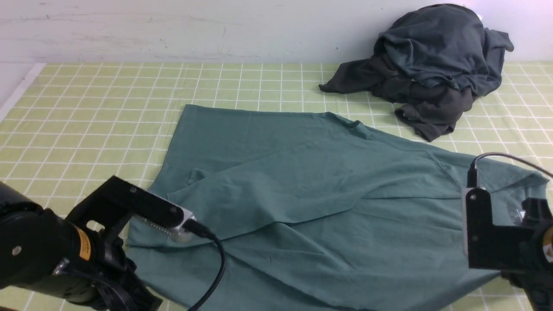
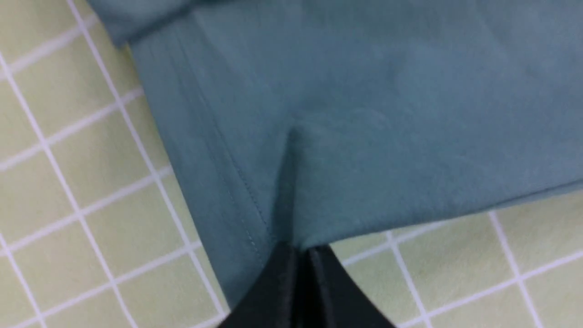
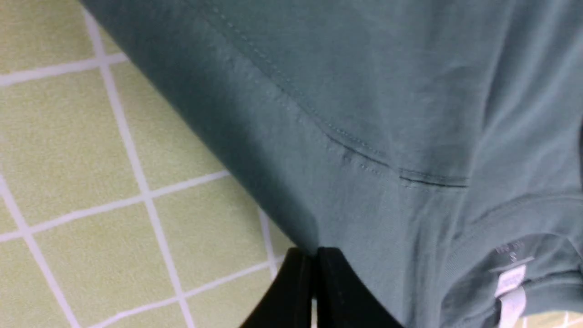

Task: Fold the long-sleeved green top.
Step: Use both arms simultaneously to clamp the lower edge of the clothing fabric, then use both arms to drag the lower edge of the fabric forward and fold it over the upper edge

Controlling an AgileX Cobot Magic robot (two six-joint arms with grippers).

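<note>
The green long-sleeved top (image 1: 302,194) lies spread on the checked cloth, mostly flat, with a sleeve folded over its body. In the left wrist view my left gripper (image 2: 298,248) is shut on the top's (image 2: 364,136) stitched hem corner, and the fabric puckers up from the pinch. In the right wrist view my right gripper (image 3: 314,249) is shut on the top's (image 3: 364,114) edge by the shoulder seam, close to the white neck label (image 3: 510,282). In the front view both arms sit low at the near corners and hide their fingertips.
A darker charcoal-grey clothes heap (image 1: 432,65) lies at the back right, near the white wall. The yellow-green checked cloth (image 1: 86,108) covers the table; its left edge runs along the far left.
</note>
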